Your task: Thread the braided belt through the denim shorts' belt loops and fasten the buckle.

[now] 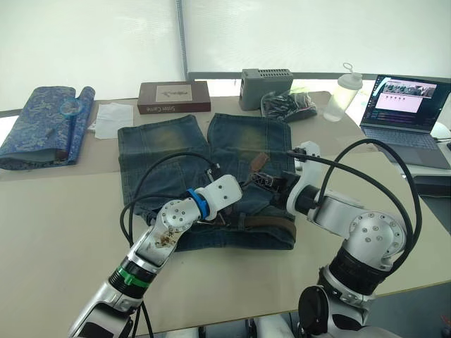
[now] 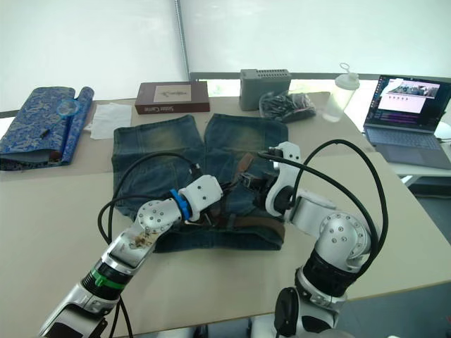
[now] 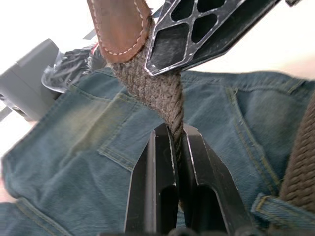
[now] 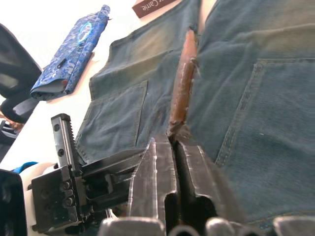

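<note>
From the head views, the denim shorts [image 1: 204,176] lie flat in the middle of the desk [image 1: 63,232], waistband at the near edge and legs pointing far, which puts the belt loops within easy reach of both arms. The braided belt [image 1: 264,222] already runs along the right half of the waistband, and its leather tip [image 1: 259,163] sticks up between the two arms. The left wrist view shows the left pincer [image 3: 177,142] clenched on the braided part of the belt, with the right arm's black finger just beyond it; my guess is it holds the strap taut so the end can be steered. In the right wrist view the right pincer [image 4: 173,142] is clamped on the belt just below the leather tip, probably to take over the end from the left one. I can't make out the buckle, so fastening looks a way off.
</note>
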Motion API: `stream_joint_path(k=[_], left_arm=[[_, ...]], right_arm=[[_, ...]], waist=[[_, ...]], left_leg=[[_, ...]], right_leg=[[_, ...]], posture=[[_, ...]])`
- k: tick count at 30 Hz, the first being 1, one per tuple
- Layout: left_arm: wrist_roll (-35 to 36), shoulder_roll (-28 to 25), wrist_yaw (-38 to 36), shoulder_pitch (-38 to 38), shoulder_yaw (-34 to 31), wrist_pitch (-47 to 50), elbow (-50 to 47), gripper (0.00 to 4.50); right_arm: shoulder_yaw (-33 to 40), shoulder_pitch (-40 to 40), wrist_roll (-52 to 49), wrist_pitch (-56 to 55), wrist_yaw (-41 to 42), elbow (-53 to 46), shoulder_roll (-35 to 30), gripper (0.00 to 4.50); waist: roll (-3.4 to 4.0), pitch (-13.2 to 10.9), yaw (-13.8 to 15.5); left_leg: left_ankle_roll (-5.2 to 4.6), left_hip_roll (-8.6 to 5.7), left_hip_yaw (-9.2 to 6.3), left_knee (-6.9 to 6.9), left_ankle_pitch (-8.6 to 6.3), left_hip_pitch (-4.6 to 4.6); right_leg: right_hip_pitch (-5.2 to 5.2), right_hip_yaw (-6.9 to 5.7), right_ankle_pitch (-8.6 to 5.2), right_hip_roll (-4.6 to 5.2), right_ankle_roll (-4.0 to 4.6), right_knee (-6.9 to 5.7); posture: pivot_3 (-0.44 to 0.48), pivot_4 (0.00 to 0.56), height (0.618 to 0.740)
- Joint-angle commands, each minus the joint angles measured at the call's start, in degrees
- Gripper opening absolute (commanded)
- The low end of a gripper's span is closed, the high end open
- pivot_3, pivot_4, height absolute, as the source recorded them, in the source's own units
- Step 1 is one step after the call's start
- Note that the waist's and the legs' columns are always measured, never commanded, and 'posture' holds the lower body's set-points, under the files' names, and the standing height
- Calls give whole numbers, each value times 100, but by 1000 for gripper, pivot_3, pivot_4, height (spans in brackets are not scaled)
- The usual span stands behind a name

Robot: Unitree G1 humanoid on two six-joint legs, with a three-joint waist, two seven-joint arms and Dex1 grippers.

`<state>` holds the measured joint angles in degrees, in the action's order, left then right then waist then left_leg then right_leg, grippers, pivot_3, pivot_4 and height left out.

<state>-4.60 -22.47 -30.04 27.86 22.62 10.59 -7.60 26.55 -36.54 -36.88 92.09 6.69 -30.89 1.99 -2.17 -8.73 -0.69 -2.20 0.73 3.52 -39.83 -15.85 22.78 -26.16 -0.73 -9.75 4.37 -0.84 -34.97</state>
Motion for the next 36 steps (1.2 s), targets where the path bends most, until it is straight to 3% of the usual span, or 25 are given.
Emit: stream_joint_path(k=[1,2,5,7,9,11,14,19,24,30,36], left_arm=[[88,70,-260,110,-44,-316,-231,746],[295,109,-368,53,-139,-203,-303,1011],[990,305,-530,-39,-571,358,-484,2408],[2004,404,-608,-114,-1315,1261,-713,3419],[2814,238,-744,-197,-2017,2026,-795,3419],[3150,41,-664,-193,-2556,2450,-658,3419],[3462,-269,-716,-213,-3047,2797,-441,2571],[3420,-671,-1085,-523,-2849,2793,-526,83],[2971,-869,-1205,-1085,-2270,2454,-692,30],[2807,-842,-1148,-1514,-2111,2291,-711,30],[2046,-955,-1197,-1864,-1524,1737,1,30]], right_arm=[[61,-15,16,41,-79,-75,9,0],[67,6,10,41,-75,-83,1,0],[81,37,11,41,-70,-88,-26,0],[156,97,-11,41,-52,-147,-73,0],[230,169,-9,41,-25,-195,-146,0],[258,268,7,41,11,-233,-231,0],[199,447,30,-20,46,-280,-338,0],[1,712,55,-254,48,-276,-295,0],[-265,992,65,-426,94,-334,-412,0],[-138,1157,-2,-422,135,-526,-588,0],[-261,1411,105,-583,203,-903,-1179,0]], waist=[[0,0,-1],[0,0,-3],[1,0,-6],[0,0,-12],[1,0,-55],[4,-1,-79],[4,-2,-75],[4,-2,-47],[5,-2,-16],[6,-2,-16],[17,4,-9]], left_leg=[[0,0,0,0,0,0],[0,0,0,0,0,-1],[0,0,0,-1,0,1],[0,1,-1,-1,0,2],[0,5,-2,-1,0,1],[0,8,-2,-1,0,-4],[0,8,-4,1,0,-5],[-1,-3,0,1,0,-3],[-1,-2,0,2,0,-3],[2,4,0,2,1,-8],[1,0,2,4,1,-9]], right_leg=[[0,1,0,0,0,0],[0,1,0,0,0,-1],[0,0,0,2,-1,0],[0,0,0,1,-1,1],[-1,0,0,-1,-2,-1],[-1,1,-1,-7,-2,-5],[-1,-2,-2,-11,-2,-4],[1,2,-2,0,-4,0],[0,1,-2,0,-3,1],[0,1,-2,-4,2,-2],[2,3,-3,0,1,1]], posture=[[0,150,740],[0,150,740],[0,150,740],[0,150,740],[0,150,740],[0,150,740],[0,150,740],[0,150,740],[0,150,740],[0,150,740],[0,150,740]])
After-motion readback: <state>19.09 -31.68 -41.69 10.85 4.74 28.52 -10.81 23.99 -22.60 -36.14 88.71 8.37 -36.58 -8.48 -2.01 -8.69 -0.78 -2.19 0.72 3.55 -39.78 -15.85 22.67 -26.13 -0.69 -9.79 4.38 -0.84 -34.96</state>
